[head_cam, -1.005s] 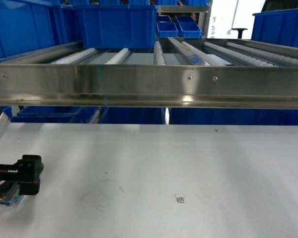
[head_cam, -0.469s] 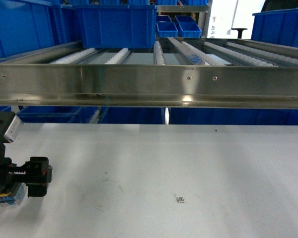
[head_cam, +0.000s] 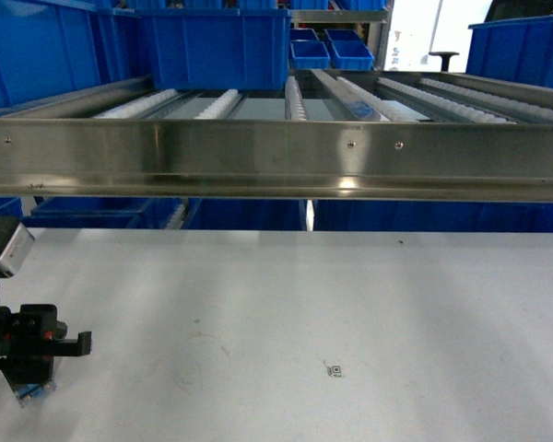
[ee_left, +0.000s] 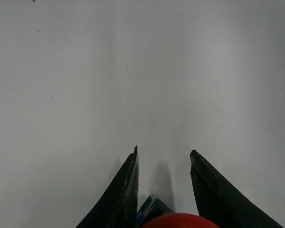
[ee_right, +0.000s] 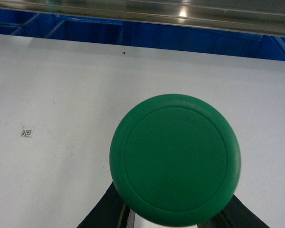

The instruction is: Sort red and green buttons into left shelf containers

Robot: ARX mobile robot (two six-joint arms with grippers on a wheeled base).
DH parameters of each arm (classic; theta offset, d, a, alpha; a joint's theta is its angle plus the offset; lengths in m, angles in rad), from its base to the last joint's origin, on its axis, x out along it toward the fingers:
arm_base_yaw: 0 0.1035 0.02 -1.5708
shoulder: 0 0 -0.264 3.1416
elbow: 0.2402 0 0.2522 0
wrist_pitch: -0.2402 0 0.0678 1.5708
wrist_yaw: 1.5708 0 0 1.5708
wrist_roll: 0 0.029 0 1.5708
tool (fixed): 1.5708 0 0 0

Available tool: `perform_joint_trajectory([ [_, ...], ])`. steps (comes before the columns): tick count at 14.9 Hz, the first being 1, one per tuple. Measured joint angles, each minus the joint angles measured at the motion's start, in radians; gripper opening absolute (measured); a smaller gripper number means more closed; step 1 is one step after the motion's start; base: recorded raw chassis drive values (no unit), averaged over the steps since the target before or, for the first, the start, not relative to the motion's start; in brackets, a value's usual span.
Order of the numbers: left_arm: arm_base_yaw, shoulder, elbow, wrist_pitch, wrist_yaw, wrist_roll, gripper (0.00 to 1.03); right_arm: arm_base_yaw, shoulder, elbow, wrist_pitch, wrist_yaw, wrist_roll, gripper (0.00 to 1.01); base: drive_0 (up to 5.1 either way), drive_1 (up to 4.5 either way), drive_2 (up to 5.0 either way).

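Since the earlier head pictures the left gripper (head_cam: 37, 345) has barely moved and stays at the lower left, low over the white bench (head_cam: 350, 295). Its wrist view has the two black fingers (ee_left: 128, 190) standing a little apart with the red mushroom-capped push-button (ee_left: 178, 221) between them at their base, a corner of its bluish block just ahead of the cap; it seems held there, clamped on the body, ready for carrying to a bin. Only a sliver of the red cap shows at the picture's bottom edge, so the exact contact is hard to make out. The right gripper does not appear in the head view; in its own wrist view the round green mushroom-capped push-button (ee_right: 175, 159) fills the space above the fingers (ee_right: 104, 211), cap facing the camera, hiding nearly all of them. Whether they grip its body tightly I cannot tell for sure, though it sits raised off the bench as a held thing would. Beyond the fingers lies the steel roller shelf (head_cam: 276, 152), with deep blue plastic bins beneath it across the whole width.
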Motion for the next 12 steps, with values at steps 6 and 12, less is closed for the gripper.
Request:
perform_joint_trajectory([
  [6, 0.047, -0.369, -0.064, -0.137, 0.113, 0.015, 0.3, 0.0, 0.0, 0.0, 0.0, 0.0, 0.0, 0.25, 0.0, 0.0, 0.0],
  [12, 0.127, -0.953, -0.083, -0.487, 0.25, 0.005, 0.3, 0.0, 0.0, 0.0, 0.0, 0.0, 0.0, 0.25, 0.0, 0.0, 0.0],
])
